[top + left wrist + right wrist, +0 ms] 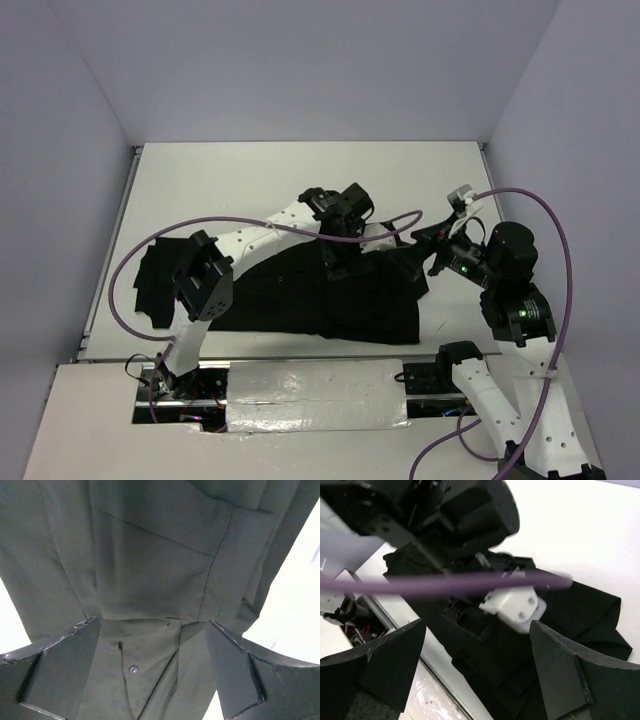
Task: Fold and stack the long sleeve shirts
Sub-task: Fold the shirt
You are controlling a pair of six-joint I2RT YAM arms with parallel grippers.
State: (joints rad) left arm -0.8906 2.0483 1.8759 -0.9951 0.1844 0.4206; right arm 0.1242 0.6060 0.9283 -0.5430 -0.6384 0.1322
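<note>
The plain black, soft-fabric long sleeve shirt (pixel 300 295) is laid flat on the near half of the white table (pixel 300 180). Its long axis runs left to right across the top view, and a looser portion, probably a sleeve, is spread out at the far left end. In the left wrist view the fabric (pixel 150 570) fills nearly the whole picture, and a small dark button (pixel 133 669) on a placket can be seen between the fingers.

The left gripper (pixel 338 258) has been reached across from its base and is poised directly above the right-centre of the garment. Its jaws are spread wide (pixel 152 625), with cloth beneath and between them. Whether the tips touch the fabric cannot be told.

The right gripper (pixel 425 245) is held at the shirt's right-hand edge, pointing left toward it. Its jaws are also spread (pixel 477 626) and nothing is pinched. From its wrist camera the shirt (pixel 590 610) is seen below and ahead, partly blocked by the left arm.

The left gripper is judged the nearer to the cloth, since the shirt lies straight below it. A fold would most likely be carried along the long axis. The right edge lies within reach of the right gripper.
</note>
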